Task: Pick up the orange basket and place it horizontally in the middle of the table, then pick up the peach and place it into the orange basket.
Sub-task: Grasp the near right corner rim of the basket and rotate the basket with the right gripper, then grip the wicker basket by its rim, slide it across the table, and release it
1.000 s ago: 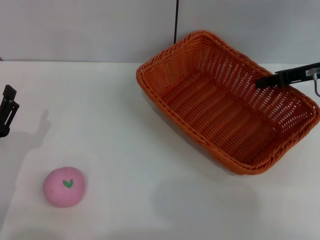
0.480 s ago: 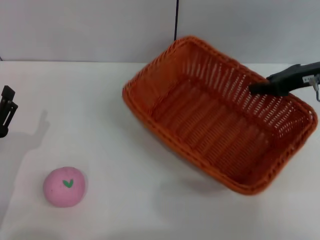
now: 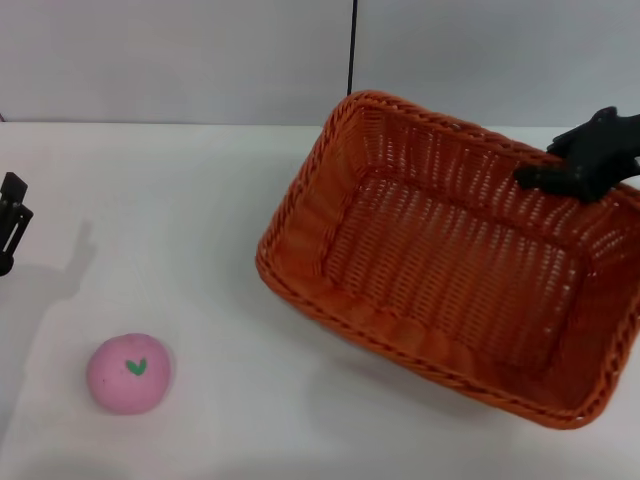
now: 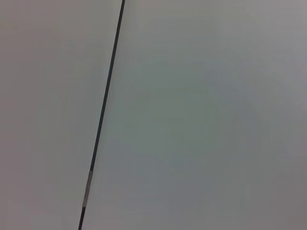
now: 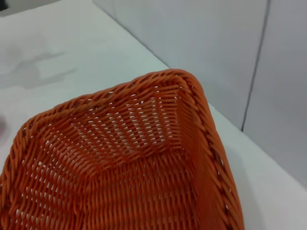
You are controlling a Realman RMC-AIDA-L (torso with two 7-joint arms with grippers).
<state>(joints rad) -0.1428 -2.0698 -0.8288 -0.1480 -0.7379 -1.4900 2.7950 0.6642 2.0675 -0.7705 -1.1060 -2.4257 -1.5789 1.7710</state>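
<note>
The orange basket (image 3: pixel 440 260) hangs tilted over the right half of the white table (image 3: pixel 200 200), its near long side low and close to the tabletop. My right gripper (image 3: pixel 560 172) is shut on the far right part of its braided rim. In the right wrist view the basket (image 5: pixel 134 158) fills the lower part of the picture, with one corner and its empty woven inside showing. The pink peach (image 3: pixel 128 373), with its green leaf mark facing up, rests on the table at the front left. My left gripper (image 3: pixel 12 220) stays at the far left edge, well away from both.
A grey wall stands behind the table, with a thin black vertical line (image 3: pixel 352 45) running down it just behind the basket. The left wrist view holds only that wall and the line (image 4: pixel 103 115). Bare tabletop lies between peach and basket.
The basket has risen, turned and swung with my right gripper: its left corner moved toward the front and the whole basket now sits lower in the head view. Peach and left arm are unmoved.
</note>
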